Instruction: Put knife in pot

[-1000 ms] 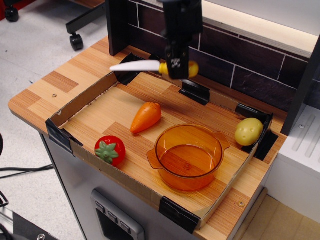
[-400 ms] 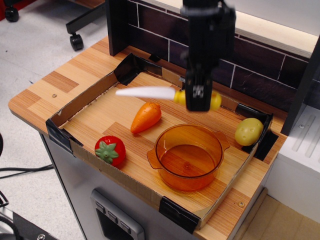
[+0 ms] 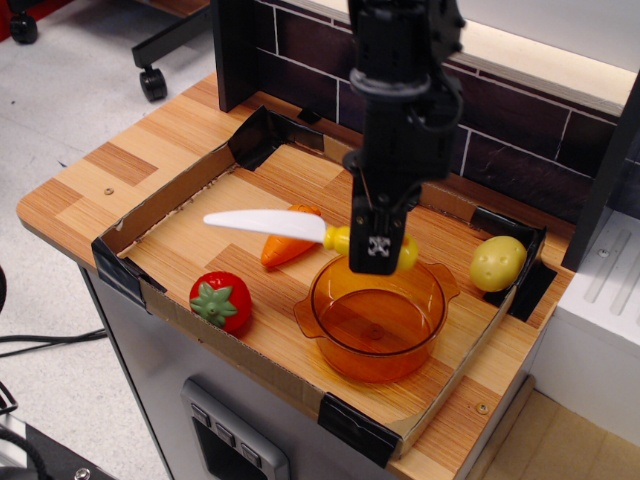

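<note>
My black gripper point(image 3: 377, 250) is shut on the yellow handle of the knife point(image 3: 268, 224). The white blade sticks out level to the left, over the carrot. The gripper hangs just above the far rim of the pot point(image 3: 372, 316), a translucent orange round pot with two small handles standing in the front right part of the cardboard tray. The pot holds nothing.
A cardboard tray point(image 3: 165, 201) with low walls and black taped corners sits on the wooden counter. In it lie an orange carrot point(image 3: 283, 248), a red tomato point(image 3: 221, 300) at front left and a yellow potato point(image 3: 498, 262) at right. A dark brick wall stands behind.
The gripper has carried the knife from the tray's back edge forward, to just above the pot's far rim. The other toys have not moved.
</note>
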`<move>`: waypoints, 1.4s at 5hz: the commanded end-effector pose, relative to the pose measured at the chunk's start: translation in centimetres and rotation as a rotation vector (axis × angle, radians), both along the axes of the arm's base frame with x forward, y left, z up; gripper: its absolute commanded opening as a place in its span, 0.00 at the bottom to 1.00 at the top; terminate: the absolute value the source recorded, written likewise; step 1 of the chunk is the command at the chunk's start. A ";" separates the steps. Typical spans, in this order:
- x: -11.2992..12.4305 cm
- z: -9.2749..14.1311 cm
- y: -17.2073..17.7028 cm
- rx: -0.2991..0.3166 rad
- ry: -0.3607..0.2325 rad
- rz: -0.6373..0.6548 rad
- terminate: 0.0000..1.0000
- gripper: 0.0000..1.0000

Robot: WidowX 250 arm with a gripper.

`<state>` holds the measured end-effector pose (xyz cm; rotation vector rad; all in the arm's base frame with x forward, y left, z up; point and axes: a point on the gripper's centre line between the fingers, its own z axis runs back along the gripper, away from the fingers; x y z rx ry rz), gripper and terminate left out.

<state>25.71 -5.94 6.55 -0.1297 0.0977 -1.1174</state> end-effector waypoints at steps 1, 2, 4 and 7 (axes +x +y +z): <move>-0.3 -0.5 -1.3 0.039 -0.034 -0.008 0.00 0.00; -0.3 -0.8 -1.7 0.053 -0.028 -0.001 0.00 0.00; 0.3 0.0 -2.2 0.034 -0.014 0.041 0.00 1.00; 1.6 5.1 -1.2 -0.044 -0.109 0.137 0.00 1.00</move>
